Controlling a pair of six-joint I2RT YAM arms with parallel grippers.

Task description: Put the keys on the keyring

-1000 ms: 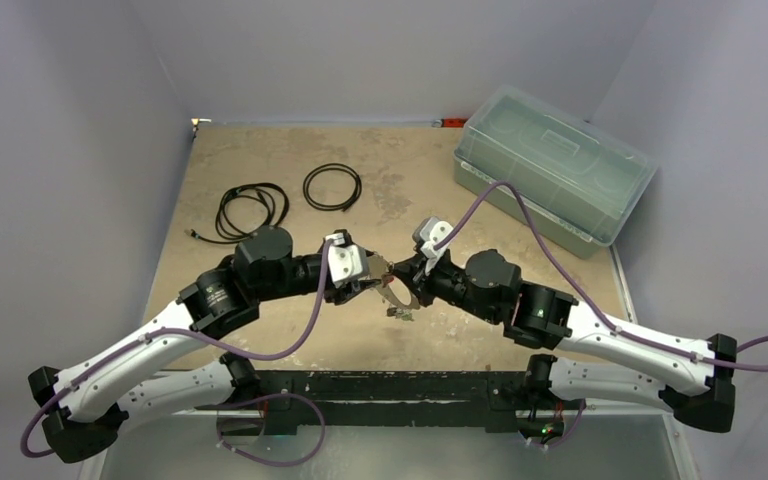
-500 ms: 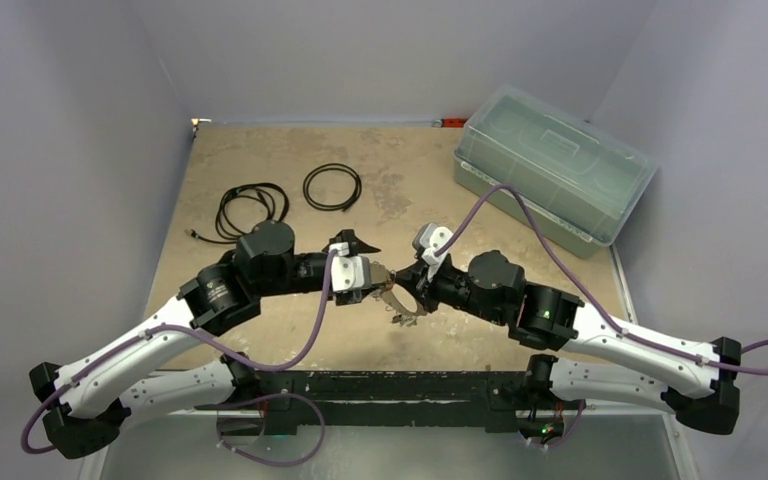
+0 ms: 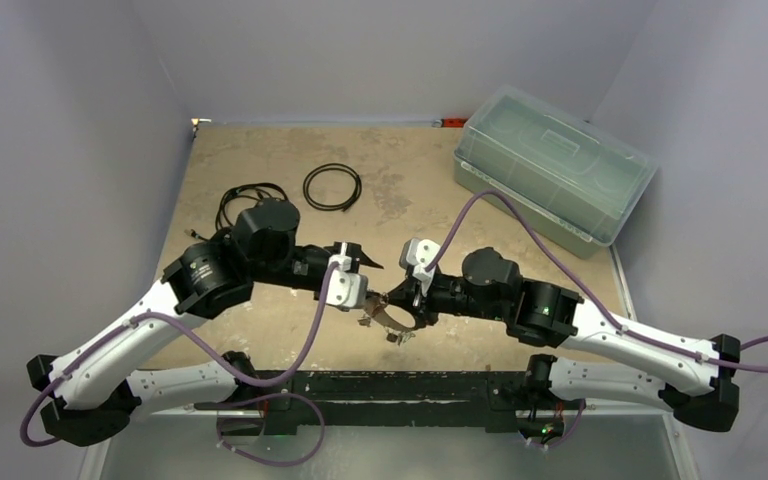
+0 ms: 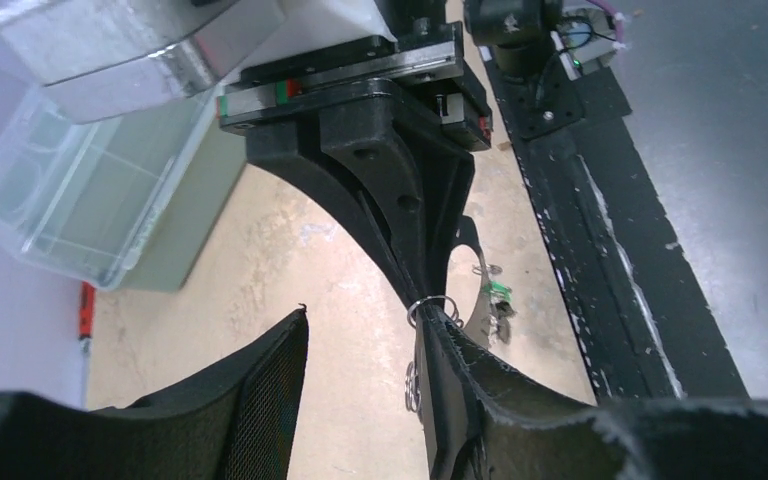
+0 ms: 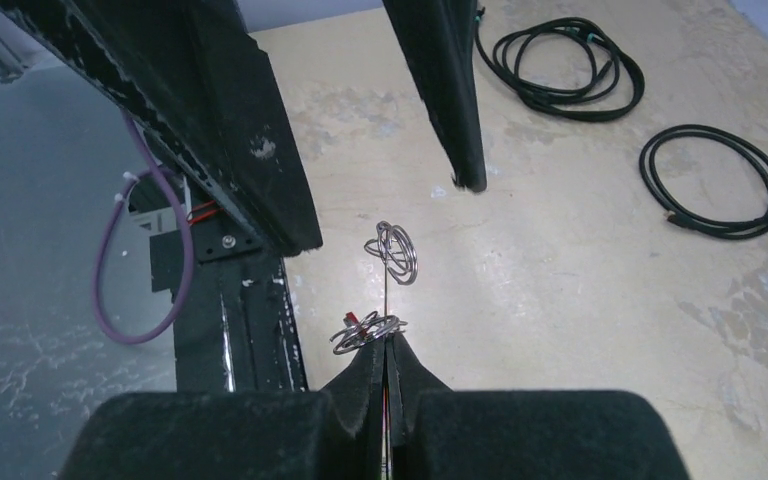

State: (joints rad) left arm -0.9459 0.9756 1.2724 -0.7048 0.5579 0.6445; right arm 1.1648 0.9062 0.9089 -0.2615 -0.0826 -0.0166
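- My right jaws are pressed together, pinching the keyring (image 5: 392, 248) at their very tip. Its thin wire loops stick out ahead of them, above the surface (image 5: 580, 300).
- A speck of red shows in the bunch of wire right at the pinch. I cannot tell what it belongs to.
- My left jaws are spread. One of the fingers (image 4: 260, 400) stands clear, and the other touches the tip of the right jaws, where a small wire loop sits against it.
- Of the keys, a green-headed one (image 4: 500, 293) shows just past that meeting point, hanging well above the surface.
- From above, both arms meet tip to tip at the near middle of the surface.
- Two black cable coils (image 3: 332, 186) lie far left, and a clear lidded box (image 3: 550, 175) sits far right — both well apart from the jaws.
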